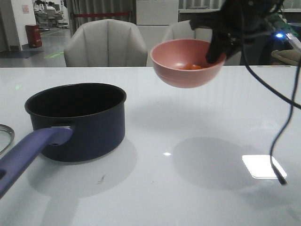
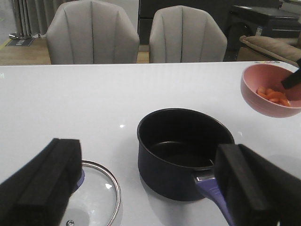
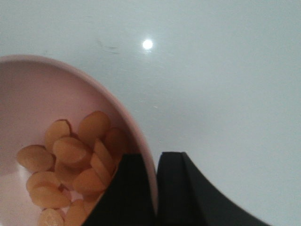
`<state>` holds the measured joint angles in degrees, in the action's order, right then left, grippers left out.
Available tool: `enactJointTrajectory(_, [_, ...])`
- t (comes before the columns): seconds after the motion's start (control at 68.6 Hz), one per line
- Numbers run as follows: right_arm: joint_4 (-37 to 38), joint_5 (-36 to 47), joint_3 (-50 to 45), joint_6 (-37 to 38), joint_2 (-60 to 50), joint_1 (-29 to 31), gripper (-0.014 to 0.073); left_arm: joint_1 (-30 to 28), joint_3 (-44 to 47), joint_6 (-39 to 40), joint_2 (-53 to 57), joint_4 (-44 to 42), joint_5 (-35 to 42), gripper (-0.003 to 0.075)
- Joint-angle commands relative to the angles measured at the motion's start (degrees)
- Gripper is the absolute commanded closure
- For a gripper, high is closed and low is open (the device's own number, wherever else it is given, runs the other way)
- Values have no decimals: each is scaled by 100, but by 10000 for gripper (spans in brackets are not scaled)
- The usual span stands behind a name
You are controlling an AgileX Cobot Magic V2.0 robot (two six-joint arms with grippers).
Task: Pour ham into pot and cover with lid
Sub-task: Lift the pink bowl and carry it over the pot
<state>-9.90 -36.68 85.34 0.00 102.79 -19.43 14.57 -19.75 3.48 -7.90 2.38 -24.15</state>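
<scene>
My right gripper [image 1: 217,52] is shut on the rim of a pink bowl [image 1: 187,62] and holds it in the air, right of the pot and apart from it. The bowl [image 3: 56,117] holds several orange-pink ham chunks [image 3: 70,160]; they also show in the front view [image 1: 192,67] and the left wrist view [image 2: 275,96]. The dark navy pot [image 1: 77,120] stands empty on the table's left, its purple-blue handle [image 1: 30,153] pointing toward the front. The glass lid [image 2: 96,193] lies flat left of the pot; only its rim [image 1: 3,136] shows in the front view. My left gripper [image 2: 150,188] is open above the lid and the handle.
The white table [image 1: 188,188] reflects a bright light patch [image 1: 263,165]. A black cable [image 1: 282,136] hangs from the right arm over the table's right side. Two grey chairs [image 1: 106,44] stand behind the far edge.
</scene>
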Motion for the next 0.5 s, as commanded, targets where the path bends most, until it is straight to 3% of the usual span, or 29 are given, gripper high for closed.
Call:
enactJointTrajectory(0.0, [-102,-34,710,-158,-171,-451,466,47,-155,2,-67,60,493,103])
enactJointTrajectory(0.175, [-23,499,1280,-158,226,-1054,466,47,-155,2,-67,60,493,103])
enactJointTrajectory(0.364, [-22,2285,1044,-158,262,-1281,466,47,-155,2,-67,60,493,103])
enactJointTrajectory(0.481, [39,3802,442,-174,221,-1366,466,47,-155,2,-67,60,493,103])
